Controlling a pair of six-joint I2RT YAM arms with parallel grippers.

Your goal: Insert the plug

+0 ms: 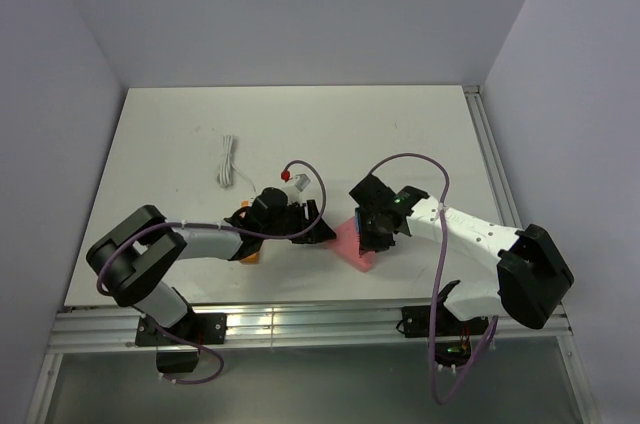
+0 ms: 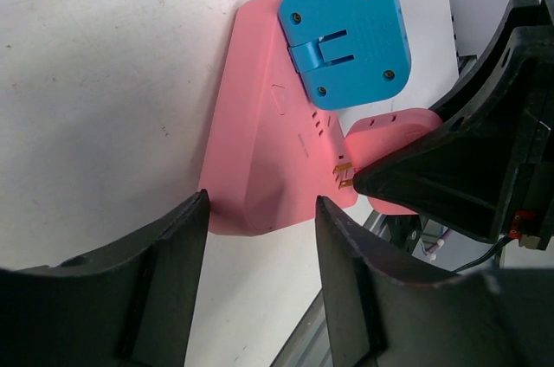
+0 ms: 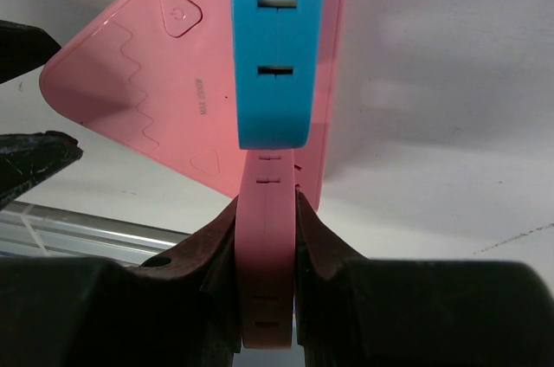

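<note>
We see the small bright-blue rounded-square plastic plug (image 2: 346,34) standing on edge on top of the pink triangular plastic socket block (image 2: 251,125), which lies flat on the white table (image 2: 104,81). Its screwed face, with the folded prong piece, is turned toward the left wrist camera. From the right wrist camera we see it edge-on, with two slots in its narrow side. It touches the block, but we cannot tell from these views whether its prongs are seated in a socket.

The right gripper (image 3: 267,201) is clamped narrowly on a flat pink square plastic plug (image 3: 267,280), one finger pressed to each broad face. That pink plug is held on edge just beside the blue one, and its brass prongs (image 2: 344,175) sit close to the near side of the block.

The left gripper (image 2: 261,207) holds nothing. Its two black fingers (image 2: 164,246) stand well apart, and the block's near corner shows in the gap between them. From above, both grippers meet over the block near the table's front edge. A coiled white cable (image 1: 228,162) lies well apart, further back on the table.
</note>
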